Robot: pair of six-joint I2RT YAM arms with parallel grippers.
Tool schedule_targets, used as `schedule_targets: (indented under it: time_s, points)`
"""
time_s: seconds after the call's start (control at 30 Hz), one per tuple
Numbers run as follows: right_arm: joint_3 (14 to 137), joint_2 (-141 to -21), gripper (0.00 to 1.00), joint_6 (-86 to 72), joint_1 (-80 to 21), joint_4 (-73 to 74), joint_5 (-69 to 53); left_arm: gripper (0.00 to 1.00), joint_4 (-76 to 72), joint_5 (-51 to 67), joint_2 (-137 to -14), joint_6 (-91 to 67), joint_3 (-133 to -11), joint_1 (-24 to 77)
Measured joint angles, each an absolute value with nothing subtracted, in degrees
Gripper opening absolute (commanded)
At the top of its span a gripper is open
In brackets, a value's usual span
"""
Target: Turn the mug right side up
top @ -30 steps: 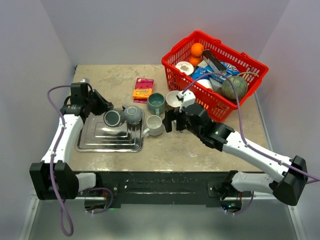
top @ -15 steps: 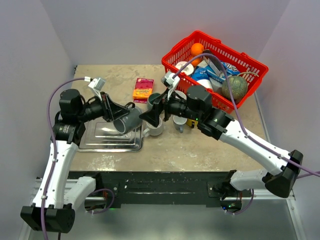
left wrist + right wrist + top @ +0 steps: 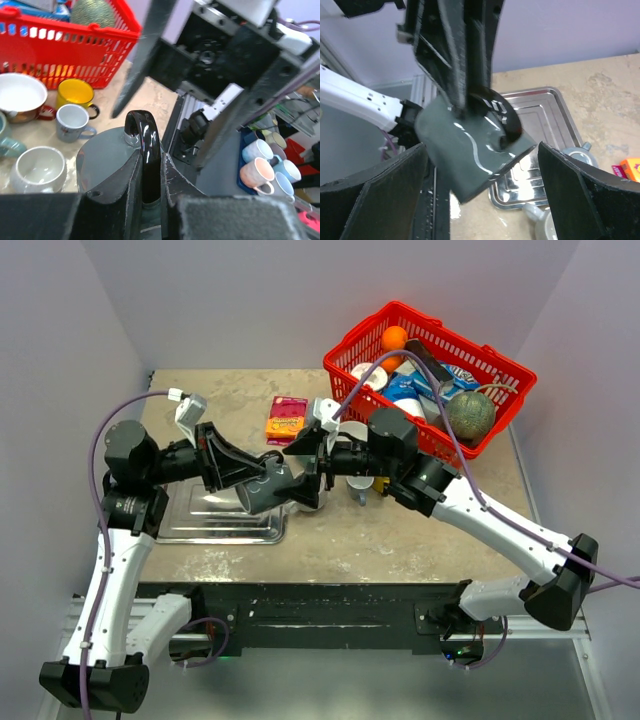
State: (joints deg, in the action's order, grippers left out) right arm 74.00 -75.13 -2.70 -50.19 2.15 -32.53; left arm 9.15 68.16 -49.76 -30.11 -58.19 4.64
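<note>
While the left gripper (image 3: 250,476) is pinched tight on the glossy black handle (image 3: 144,145) of the grey mug (image 3: 268,490), that mug hangs tilted in the air over the right edge of the steel tray (image 3: 205,522), clear of the table (image 3: 400,540). Facing it from the other side, the right gripper (image 3: 308,470) stands spread wide with nothing in its grasp. Whether its fingers touch the mug, I cannot tell. Other cups (image 3: 72,120) sit by the red basket (image 3: 400,310).
</note>
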Motion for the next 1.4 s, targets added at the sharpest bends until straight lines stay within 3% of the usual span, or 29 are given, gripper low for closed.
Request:
schedule_targets:
  time_s: [0.2, 0.3, 0.43, 0.63, 0.7, 0.8, 0.83, 0.9, 0.93, 0.97, 1.03, 1.17, 1.4]
  points:
    - [75.8, -76.6, 0.92, 2.3, -50.3, 3.1, -34.5, 0.00, 3.4, 72.6, -48.7, -32.2, -58.2, 5.0]
    - [77.6, -77.0, 0.82, 4.1, -50.3, 3.3, -35.4, 0.00, 2.3, 74.0, -48.5, -32.4, -58.2, 5.2]
    - [78.8, -77.5, 0.54, 5.1, -50.3, 3.0, -37.4, 0.00, 1.8, 75.6, -48.1, -32.4, -58.0, 5.5]
    - [79.7, -79.2, 0.27, 5.1, -50.2, 2.9, -40.5, 0.00, 1.4, 76.9, -47.9, -32.5, -57.3, 5.7]
    - [80.0, -79.5, 0.04, 5.1, -50.3, 2.8, -41.2, 0.00, 1.4, 76.8, -48.1, -32.5, -57.2, 5.7]
    - [80.6, -79.8, 0.00, 5.1, -50.2, 3.5, -43.1, 0.00, 0.8, 77.4, -48.1, -32.5, -57.2, 5.7]
    - [81.1, -80.0, 0.00, 5.1, -50.2, 3.9, -43.3, 0.04, 0.7, 77.5, -48.1, -32.5, -57.2, 5.7]
    - [81.9, -80.5, 0.00, 5.2, -50.2, 4.7, -43.4, 0.23, 0.5, 77.4, -48.1, -32.5, -57.2, 5.5]
    - [82.1, -80.6, 0.00, 5.3, -50.2, 5.1, -43.2, 0.52, 0.5, 77.2, -48.2, -32.5, -57.2, 5.5]
    - [82.1, -80.6, 0.00, 5.4, -50.2, 5.4, -42.9, 0.66, 0.5, 77.2, -48.3, -32.3, -57.2, 5.5]
    - [82.2, -80.6, 0.00, 5.9, -50.2, 6.7, -40.2, 0.83, 1.1, 76.7, -48.8, -31.6, -57.4, 5.7]
    - [81.3, -81.1, 0.00, 7.8, -50.3, 12.5, -32.8, 0.98, 7.4, 73.3, -50.0, -26.9, -59.2, 6.0]
    - [76.3, -79.8, 0.00, 12.8, -50.2, 23.9, -19.0, 0.99, 20.7, 55.9, -53.6, -19.6, -64.4, 6.1]
